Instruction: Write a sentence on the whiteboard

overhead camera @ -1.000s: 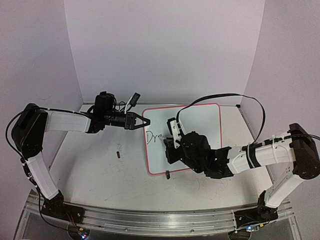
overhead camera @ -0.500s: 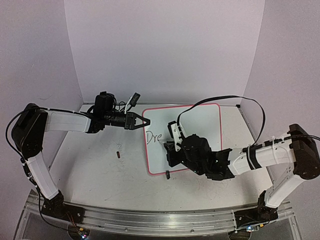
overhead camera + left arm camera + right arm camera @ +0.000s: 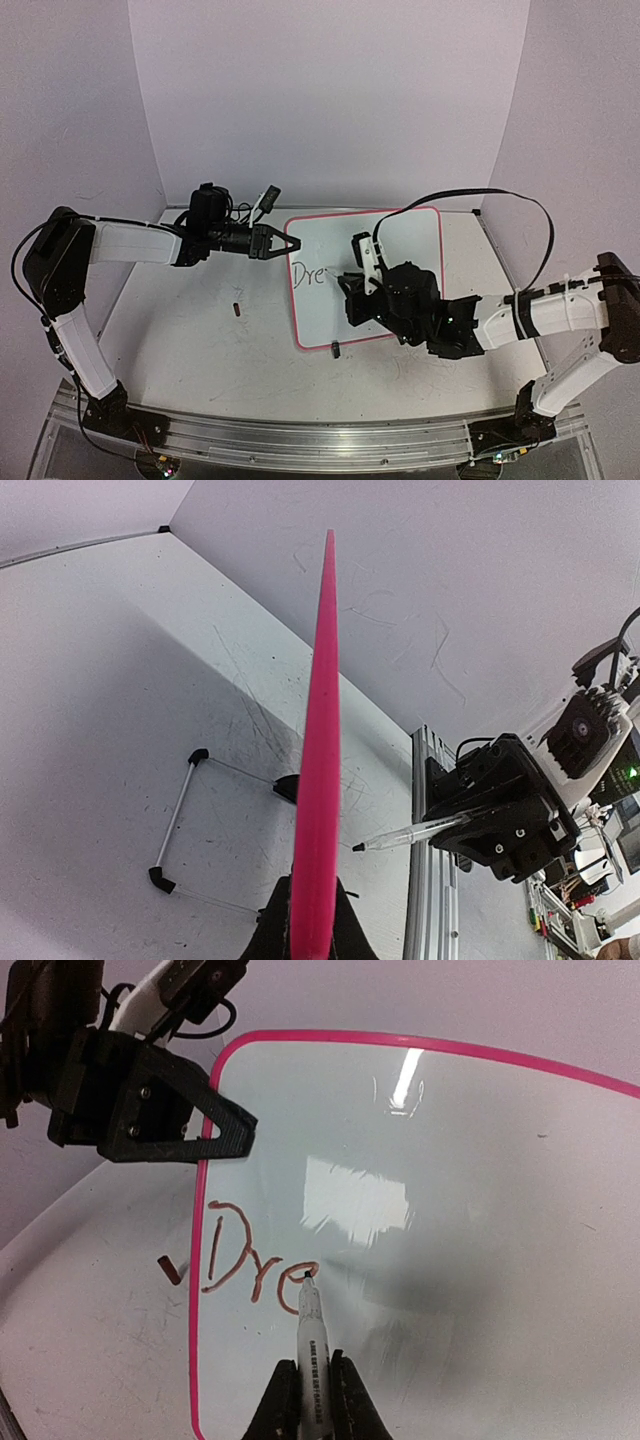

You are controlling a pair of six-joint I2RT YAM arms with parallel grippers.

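Observation:
The whiteboard point(image 3: 410, 240), white with a pink rim, stands tilted at mid-table. My left gripper point(image 3: 290, 243) is shut on its left edge; in the left wrist view the pink rim point(image 3: 320, 730) runs up from between the fingers of that gripper point(image 3: 312, 925). My right gripper point(image 3: 312, 1385) is shut on a marker point(image 3: 311, 1340) whose tip is just off the board near the letter "e". Of the sentence point(image 3: 250, 1260), only "Dre" shows in reddish-brown strokes, near the board's left edge point(image 3: 308, 273). From above, the right gripper point(image 3: 352, 290) hides most of its marker.
A small dark red cap point(image 3: 236, 309) lies on the table left of the board. A black clip foot point(image 3: 335, 348) sits at the board's near edge, and a wire stand point(image 3: 180, 815) shows behind it. Purple walls close the back and sides.
The right gripper has moved slightly right along the board with the marker, and the "e" after "Dr" now shows in full. The left arm has not moved.

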